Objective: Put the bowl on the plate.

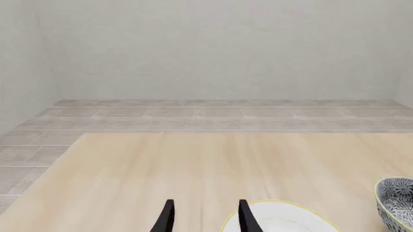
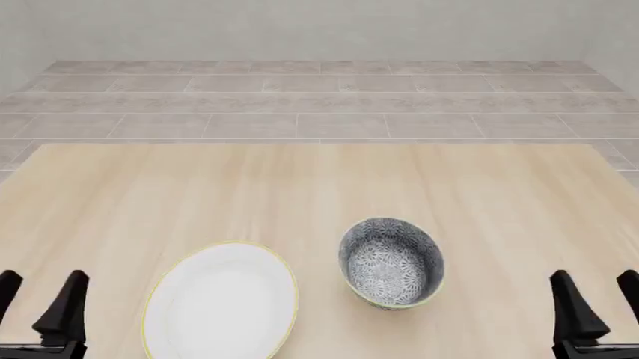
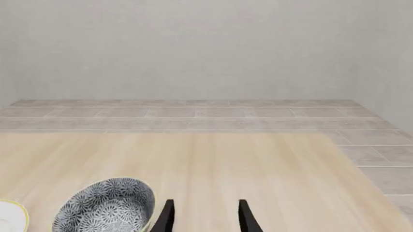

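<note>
Grey wall + tiled floor behind, pale wood table in front w/ only two items on it. Task status: basically 0% done, nothing picked yet.

- bowl: sits upright on the table near the front edge, just right of centre in front view. Not on the plate. Nothing touching it.
- plate: flat on the table, to the left of the bowl, nearer the left arm. Close to the bowl but a strip of bare wood shows between them, so apart, not touching. Nothing on it.
- left gripper: low at the front-left corner, fingers spread, nothing between them. Left wrist view shows the plate rim just beside one fingertip, but no contact that I can see.
- right gripper: low at the front-right corner, fingers likewise parted, holding nothing. Well apart from the bowl; right wrist view has the bowl off to one side of the fingers.

Remaining, imo: whole job. Reach for bowl, grab rim or wall, lift, carry left over the plate, set down centred, release. Right arm looks like the nearer candidate for the bowl, but either could do it.
</note>
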